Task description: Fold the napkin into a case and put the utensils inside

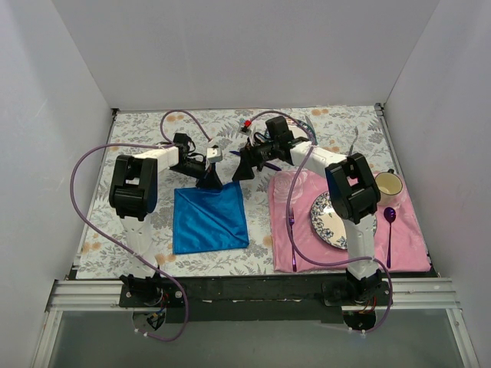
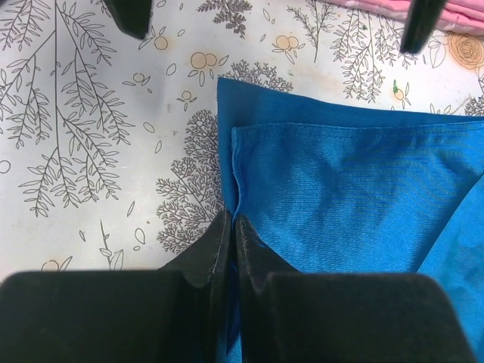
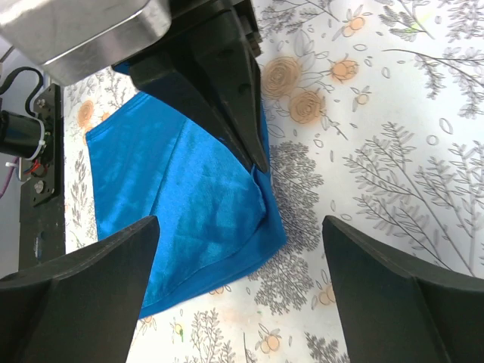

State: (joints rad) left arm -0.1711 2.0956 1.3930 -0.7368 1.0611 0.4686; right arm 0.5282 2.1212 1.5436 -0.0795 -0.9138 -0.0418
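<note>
The blue napkin (image 1: 207,221) lies folded in a rough square on the floral tablecloth, left of centre. My left gripper (image 1: 209,181) is shut on the edge of its upper layer at the far side; in the left wrist view (image 2: 233,221) the closed jaws pinch that hem of the napkin (image 2: 348,189). My right gripper (image 1: 244,165) is open and empty, hovering just beyond the napkin's far right corner. In the right wrist view (image 3: 242,280) the napkin (image 3: 174,197) lies between its spread fingers (image 3: 83,283), with the left gripper (image 3: 260,160) above it. I cannot make out the light-blue fork; the dark purple knife lies on the tablecloth just beyond the grippers.
A pink placemat (image 1: 406,234) at the right carries a patterned plate (image 1: 328,221), a magenta fork (image 1: 292,230), a purple spoon (image 1: 390,228) and a cup (image 1: 389,185). White walls enclose the table. Purple cables loop over both arms.
</note>
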